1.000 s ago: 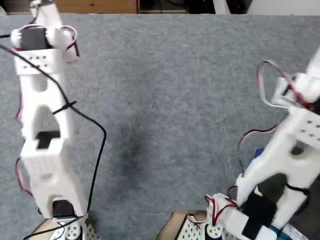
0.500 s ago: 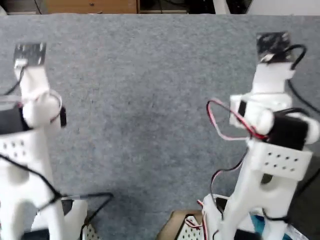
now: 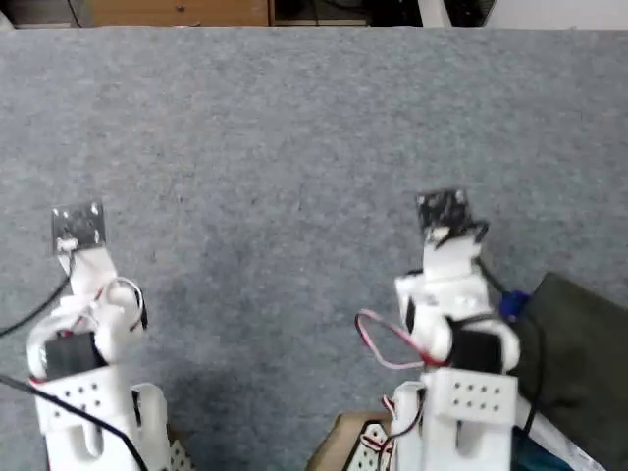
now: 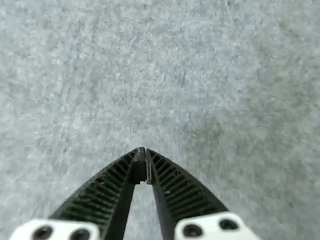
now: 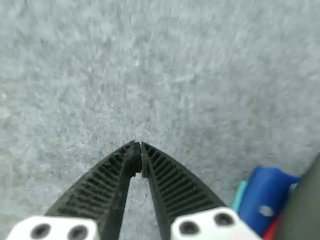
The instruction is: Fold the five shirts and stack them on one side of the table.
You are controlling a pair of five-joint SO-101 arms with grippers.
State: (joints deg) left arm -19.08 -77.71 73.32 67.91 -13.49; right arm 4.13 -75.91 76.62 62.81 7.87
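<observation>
Both arms have drawn back from the far half of the surface (image 3: 294,147) toward its near edge, and this uncovers a dark cloth (image 3: 584,343) at the right-hand edge of the high view, which we take to be one of the shirts, perhaps already folded. We see the left arm (image 3: 83,334) and the right arm (image 3: 453,314) tucked close to their bases. The left jaws and the right jaws are both closed tip to tip over bare grey felt, gripping nothing. The cloth lies to the outer side of the right arm, just beside its base and nearer the robot than its jaw tips, with a blue object (image 5: 267,192) between them. We judge the right arm nearer by far; the left is well apart.
</observation>
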